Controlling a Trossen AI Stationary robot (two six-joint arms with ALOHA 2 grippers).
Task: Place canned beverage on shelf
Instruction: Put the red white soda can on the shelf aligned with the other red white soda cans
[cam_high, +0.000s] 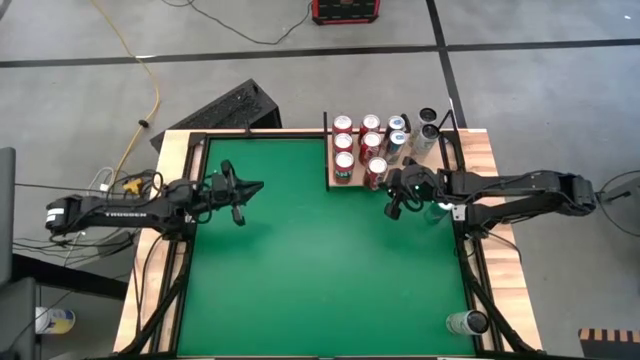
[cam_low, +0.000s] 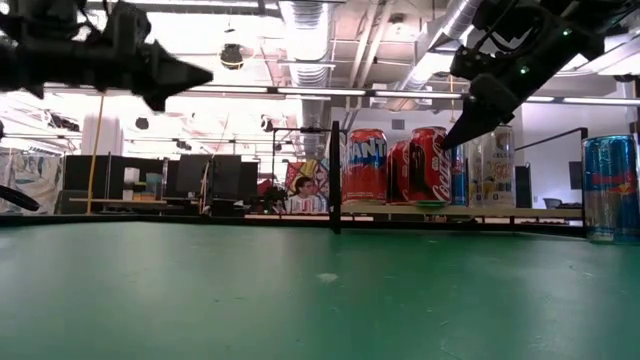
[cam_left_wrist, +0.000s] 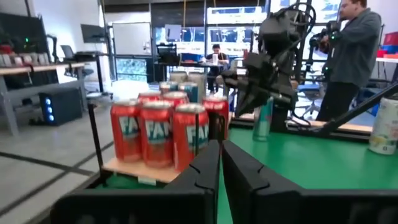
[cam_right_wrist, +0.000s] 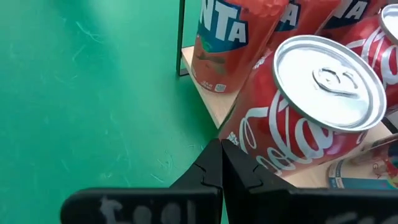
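Observation:
The shelf (cam_high: 352, 184), a pale wood board with thin black posts, stands at the table's far side with several canned beverages upright on it. These include orange cans (cam_left_wrist: 155, 134) and a red cola can (cam_right_wrist: 311, 124) at its near edge (cam_high: 376, 172). My right gripper (cam_high: 393, 210) is shut above the green table, just in front of the cola can (cam_low: 430, 165), with its tips (cam_right_wrist: 221, 150) pointing down at a slant. My left gripper (cam_high: 255, 187) is shut and empty, raised at the table's left, pointing level toward the shelf (cam_left_wrist: 221, 144).
A blue can (cam_low: 610, 185) stands on the table under my right arm (cam_left_wrist: 262, 121). A pale can (cam_high: 466, 322) stands by the near right rail. Wooden rails border the green surface (cam_high: 320, 270). People are in the room beyond the table.

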